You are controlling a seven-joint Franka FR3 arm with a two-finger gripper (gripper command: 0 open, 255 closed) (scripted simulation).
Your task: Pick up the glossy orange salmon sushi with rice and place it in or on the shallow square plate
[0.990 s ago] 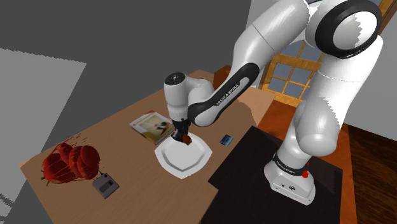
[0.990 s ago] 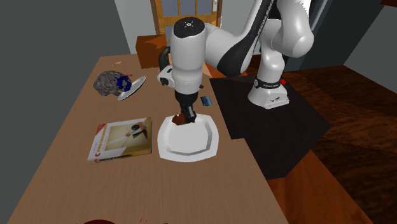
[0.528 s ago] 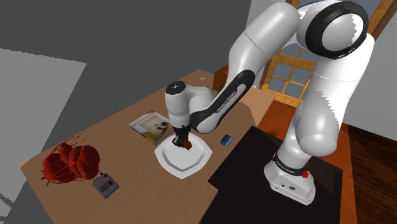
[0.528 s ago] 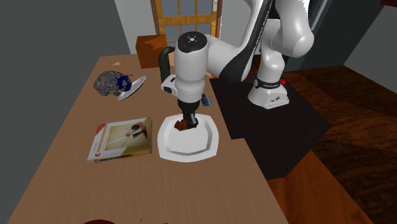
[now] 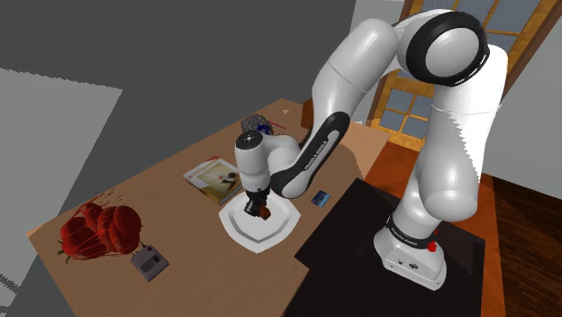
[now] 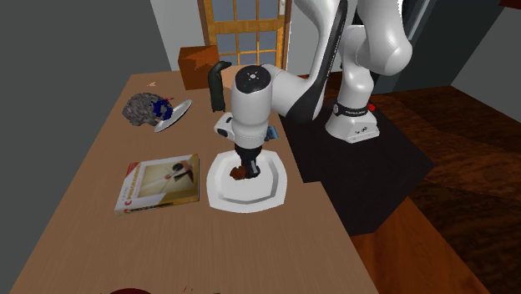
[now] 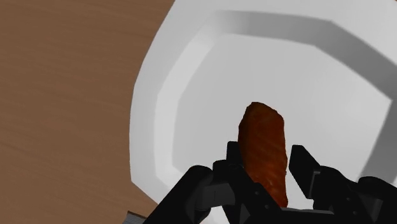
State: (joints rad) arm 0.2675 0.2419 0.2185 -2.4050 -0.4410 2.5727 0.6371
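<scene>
A dark orange-brown salmon sushi piece (image 7: 264, 149) sits clasped between my black fingers, with my gripper (image 7: 267, 168) shut on it. It hangs just over the hollow of the shallow white plate (image 7: 184, 95). In the shoulder view the gripper (image 5: 258, 209) points straight down into the white plate (image 5: 281, 229), and the sushi (image 5: 264, 212) shows as a small orange patch at the fingertips. From the second exterior view the sushi (image 6: 242, 174) is low over the plate (image 6: 271, 194), close to its middle; whether it touches the plate I cannot tell.
A flat box with a printed cover (image 6: 159, 184) lies beside the plate. A grey lump beside a small dish (image 6: 154, 110) stands further back. A red heap (image 5: 99, 231) and a small grey device (image 5: 149, 264) are near the table's end. A small blue card (image 5: 319, 199) lies by the dark mat (image 5: 360, 261).
The arm has lowered the gripper with the sushi toward the plate's hollow and shifted it slightly inward from the rim. The fingers stay shut on the sushi.
</scene>
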